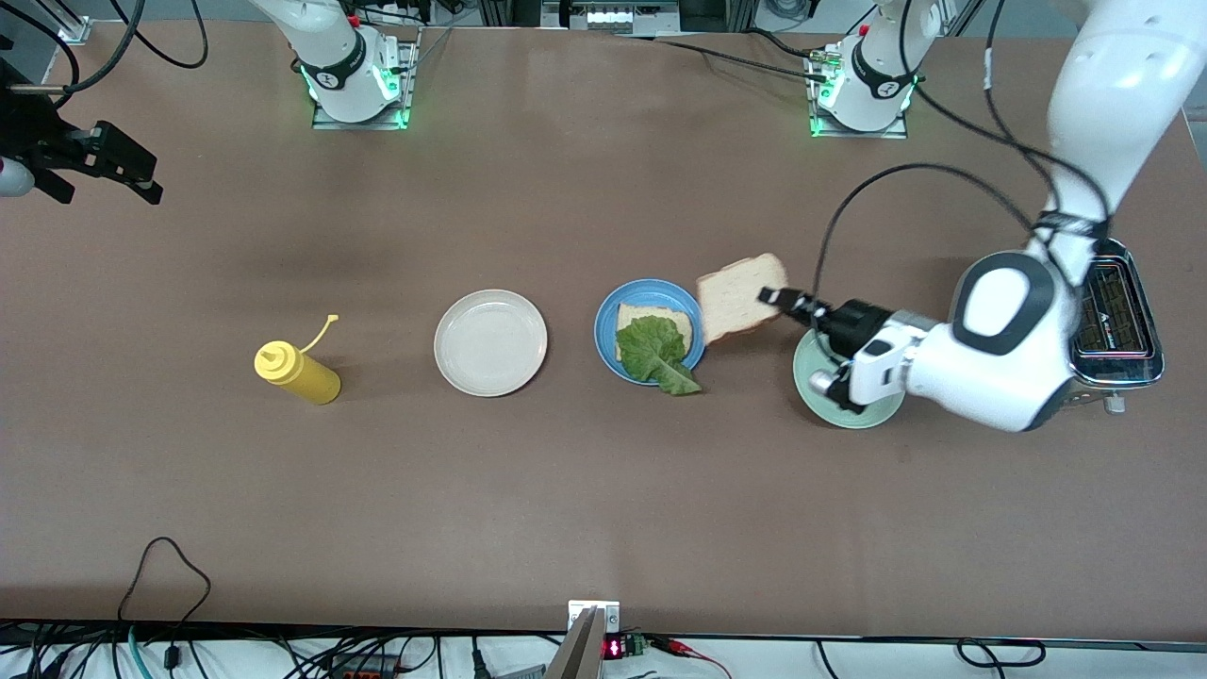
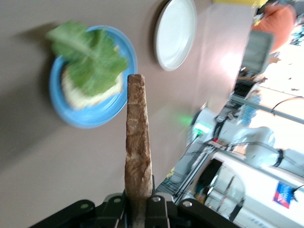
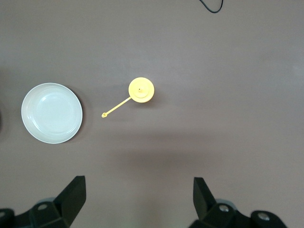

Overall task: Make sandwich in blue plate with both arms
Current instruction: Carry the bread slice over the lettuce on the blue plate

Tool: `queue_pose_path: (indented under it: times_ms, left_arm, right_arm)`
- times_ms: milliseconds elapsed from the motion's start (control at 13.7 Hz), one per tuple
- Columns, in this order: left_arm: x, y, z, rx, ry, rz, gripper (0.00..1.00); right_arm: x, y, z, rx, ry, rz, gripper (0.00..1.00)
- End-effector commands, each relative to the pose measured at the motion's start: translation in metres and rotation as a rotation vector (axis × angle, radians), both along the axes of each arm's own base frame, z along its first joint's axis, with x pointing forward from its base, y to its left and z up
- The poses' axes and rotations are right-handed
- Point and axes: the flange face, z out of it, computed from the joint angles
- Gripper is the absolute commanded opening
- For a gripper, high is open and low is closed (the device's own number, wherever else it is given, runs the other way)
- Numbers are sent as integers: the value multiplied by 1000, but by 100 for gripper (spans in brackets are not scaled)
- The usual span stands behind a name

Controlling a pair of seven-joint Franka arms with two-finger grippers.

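My left gripper (image 1: 775, 298) clamps a bread slice (image 1: 740, 297) edge-on just beside the blue plate (image 1: 606, 325); my left wrist view shows its crust. Right gripper (image 3: 137, 195) waits, fingers spread; the plate is in plain view.

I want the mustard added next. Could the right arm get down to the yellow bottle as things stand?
Probably yes: the right gripper hangs open and empty above the yellow bottle, with only bare table around it and the white plate standing apart.

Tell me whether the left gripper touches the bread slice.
Touching. The left wrist view shows the left gripper fingers shut on the bread slice edge, holding it up.
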Motion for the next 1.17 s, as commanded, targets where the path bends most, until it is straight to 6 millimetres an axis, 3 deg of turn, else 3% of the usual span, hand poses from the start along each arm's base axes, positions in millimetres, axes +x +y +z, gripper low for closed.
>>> queue_pose_path:
  times_ms: [0,220,439,659,732,805,878,951,1098]
  left_arm:
    - [0,-46,-36,-89,27,51,1]
    - [-4,-70,-95,-139,-12,53,0]
    - [-16,-73,-133,-147,-22,56,0]
    - [-21,-74,-152,-145,-8,70,1]
    - [-19,-73,-152,-139,-14,79,6]
    - [-19,-72,-155,-129,-17,76,28]
    - [-18,-67,-158,-113,-20,74,92]
    - [-17,-64,-157,-109,-15,76,100]
    - [-16,-56,-157,-83,-17,63,100]
  right_arm:
    - [-1,0,3,9,5,-13,100]
    - [-1,0,3,9,3,-13,100]
    - [-1,1,3,9,2,-10,100]
    - [-1,2,3,10,2,-11,100]
    - [-1,2,2,9,3,-11,100]
    - [-1,3,3,10,0,-10,100]
    - [-1,3,2,10,2,-10,100]
    - [-1,3,2,10,2,-10,100]
    - [-1,3,2,10,2,-11,100]
